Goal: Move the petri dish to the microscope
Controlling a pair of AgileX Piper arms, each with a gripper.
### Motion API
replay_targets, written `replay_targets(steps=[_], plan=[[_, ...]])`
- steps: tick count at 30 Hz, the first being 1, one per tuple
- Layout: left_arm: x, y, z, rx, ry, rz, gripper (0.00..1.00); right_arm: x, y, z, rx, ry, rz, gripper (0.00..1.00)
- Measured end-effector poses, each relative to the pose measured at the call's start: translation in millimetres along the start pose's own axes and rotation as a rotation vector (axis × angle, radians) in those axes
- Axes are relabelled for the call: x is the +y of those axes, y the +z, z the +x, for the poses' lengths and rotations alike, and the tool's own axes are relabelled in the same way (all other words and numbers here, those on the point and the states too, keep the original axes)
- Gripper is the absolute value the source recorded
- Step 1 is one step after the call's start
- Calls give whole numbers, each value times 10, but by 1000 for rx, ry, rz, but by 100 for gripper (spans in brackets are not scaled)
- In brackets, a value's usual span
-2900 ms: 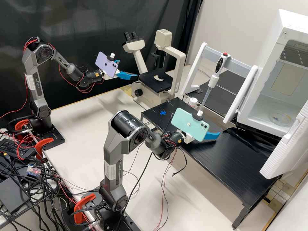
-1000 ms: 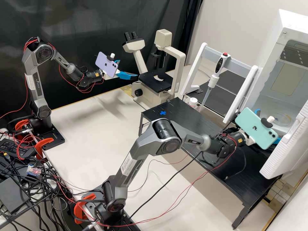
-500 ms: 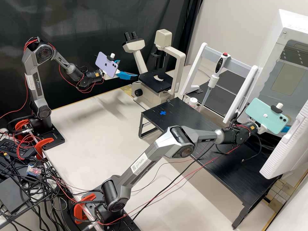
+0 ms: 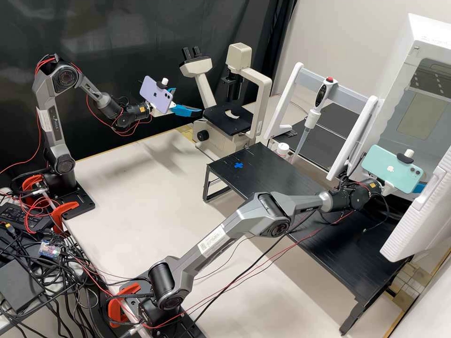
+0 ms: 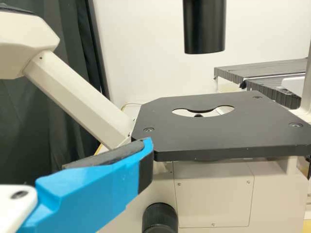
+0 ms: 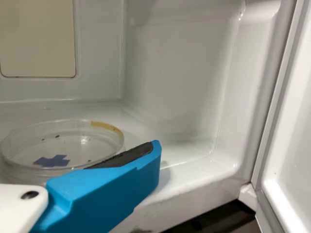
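In the high view my left gripper (image 4: 188, 101) hangs open beside the microscope (image 4: 229, 119), its fingers apart and holding nothing. The left wrist view has one blue finger of this gripper (image 5: 97, 187) before the black microscope stage (image 5: 218, 138). My right gripper (image 4: 418, 188) is at the white chamber's opening, mostly behind the mint phone. From the right wrist, the clear round petri dish (image 6: 73, 141), with a blue cross and a yellow mark, lies flat on the chamber floor. One finger of the open right gripper (image 6: 107, 189) overlaps its rim in view; contact cannot be told.
The chamber's side wall (image 6: 180, 82) and open door (image 6: 291, 145) stand near the right gripper. In the high view, a pipette (image 4: 312, 115) hangs on a white frame behind the black raised shelf (image 4: 282, 183), which bears a blue cross (image 4: 238, 165).
The right arm has stretched from above the black shelf to the chamber, with only a small shift over the last half second. The left arm has kept still.
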Motion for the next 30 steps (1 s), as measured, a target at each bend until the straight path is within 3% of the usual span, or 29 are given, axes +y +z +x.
replay_targets(steps=[30], plan=[[0,0,0,0,0,0,100,-40,50,40,-5,2,9,0]])
